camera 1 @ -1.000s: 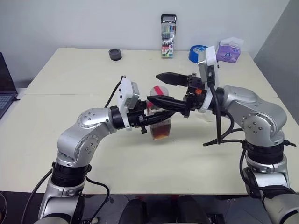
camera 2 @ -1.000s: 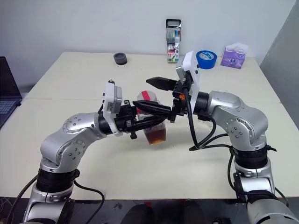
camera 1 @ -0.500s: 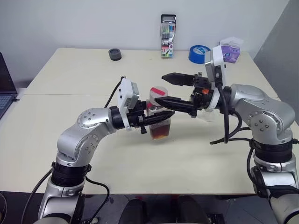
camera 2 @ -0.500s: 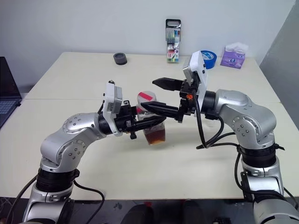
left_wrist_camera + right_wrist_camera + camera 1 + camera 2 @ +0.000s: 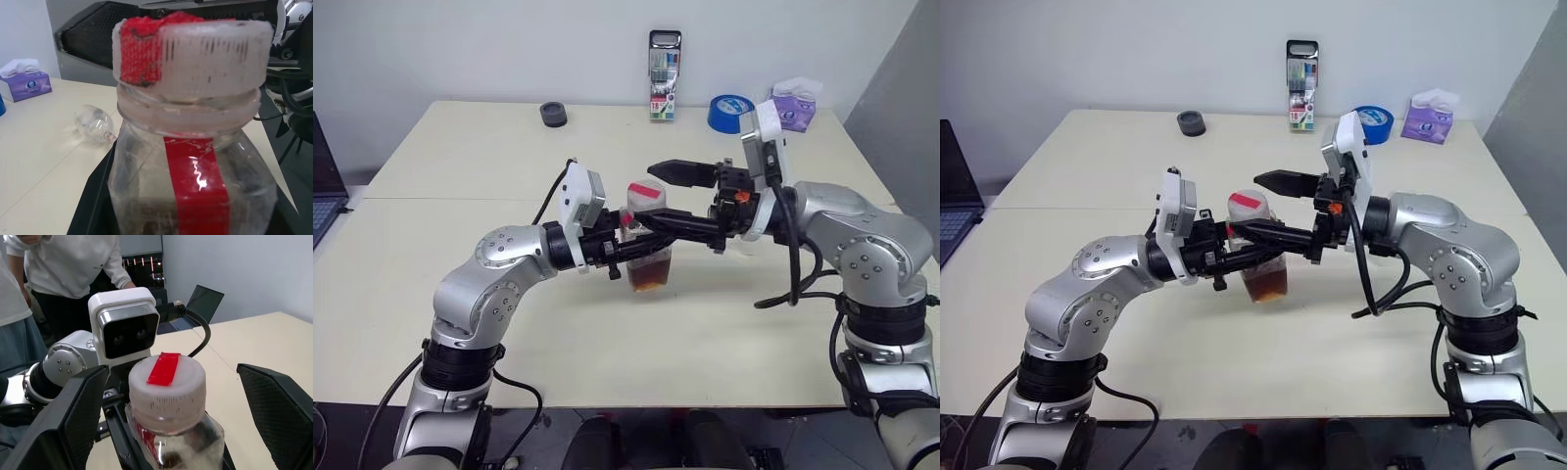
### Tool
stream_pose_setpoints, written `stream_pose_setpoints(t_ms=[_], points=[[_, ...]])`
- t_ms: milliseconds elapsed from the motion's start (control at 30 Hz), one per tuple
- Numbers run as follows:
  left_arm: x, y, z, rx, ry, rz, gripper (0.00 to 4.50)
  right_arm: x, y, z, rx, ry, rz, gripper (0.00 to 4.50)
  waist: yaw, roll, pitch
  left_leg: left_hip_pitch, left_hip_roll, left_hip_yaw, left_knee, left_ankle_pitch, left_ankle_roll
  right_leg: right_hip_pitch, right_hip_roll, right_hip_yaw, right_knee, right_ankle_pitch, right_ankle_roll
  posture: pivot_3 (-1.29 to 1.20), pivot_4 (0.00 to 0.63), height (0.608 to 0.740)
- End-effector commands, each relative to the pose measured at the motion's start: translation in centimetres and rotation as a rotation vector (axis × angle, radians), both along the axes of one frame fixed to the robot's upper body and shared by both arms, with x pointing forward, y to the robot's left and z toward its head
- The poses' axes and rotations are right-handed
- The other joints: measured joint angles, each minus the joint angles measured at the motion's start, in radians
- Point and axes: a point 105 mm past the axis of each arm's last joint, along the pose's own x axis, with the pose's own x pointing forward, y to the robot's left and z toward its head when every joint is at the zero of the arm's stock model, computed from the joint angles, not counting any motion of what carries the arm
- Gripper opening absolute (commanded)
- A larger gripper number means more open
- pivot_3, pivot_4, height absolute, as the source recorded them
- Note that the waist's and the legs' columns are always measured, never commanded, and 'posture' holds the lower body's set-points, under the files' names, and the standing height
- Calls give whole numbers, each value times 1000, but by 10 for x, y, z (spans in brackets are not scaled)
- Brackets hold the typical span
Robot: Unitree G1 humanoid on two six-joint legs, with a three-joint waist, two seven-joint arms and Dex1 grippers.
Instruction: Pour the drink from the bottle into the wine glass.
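Note:
My left gripper (image 5: 628, 251) is shut on the body of the bottle (image 5: 646, 250) and holds it upright just above the table's middle. The bottle is clear plastic with a red label strip (image 5: 200, 181). The dark red-brown drink (image 5: 651, 277) fills its bottom. Its cap (image 5: 166, 387) is white with a strip of red tape on top. My right gripper (image 5: 642, 196) is open, with one black finger on each side of the cap and apart from it. The wine glass (image 5: 95, 128) is on the table behind my right arm and appears tipped on its side.
Along the table's far edge (image 5: 607, 104) stand a pen box (image 5: 666, 73), a blue tape roll (image 5: 726, 111), a purple tissue box (image 5: 793, 106) and a small black round thing (image 5: 554, 114). A laptop (image 5: 323, 196) sits at the left edge. A person (image 5: 73, 264) stands off to my left.
My right arm's elbow has swung a little outward to the right; its open fingers stay around the cap. The left gripper and the bottle have not moved.

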Motion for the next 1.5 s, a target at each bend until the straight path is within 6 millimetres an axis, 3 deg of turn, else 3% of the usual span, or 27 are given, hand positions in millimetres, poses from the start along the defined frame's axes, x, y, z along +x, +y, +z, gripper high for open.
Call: stream_pose_setpoints(t_ms=[33,533,867,1167,1467,1500], points=[[-4,-2,15,-16,-76,-14,1804,0,7,9,39,-57,-9,4466,0,0,0,0,0,0,0,0,0,0,0,0,0,0,0,0,150,740],[-6,-2,15,-15,-78,-17,1804,11,-8,8,30,-76,-73,4466,0,0,0,0,0,0,0,0,-1,0,0,0,0,0,0,0,150,740],[-5,-3,14,-14,-82,-21,1804,-3,-13,7,1,-51,-24,4466,1,0,0,0,0,0,0,0,0,0,0,0,0,0,0,0,150,740],[-6,-3,13,-15,-84,-20,1804,-10,0,7,31,-14,30,4466,0,0,0,0,0,0,0,0,0,0,0,0,0,0,0,0,150,740],[-6,-2,13,-12,-83,-12,1804,-4,6,11,73,-12,17,4466,0,0,0,0,0,0,0,0,-1,0,0,0,0,0,0,0,150,740],[-6,-2,13,-12,-83,-11,1804,-4,6,12,76,-17,12,4107,0,0,0,0,0,0,0,0,-1,0,0,0,0,0,0,0,150,740]])
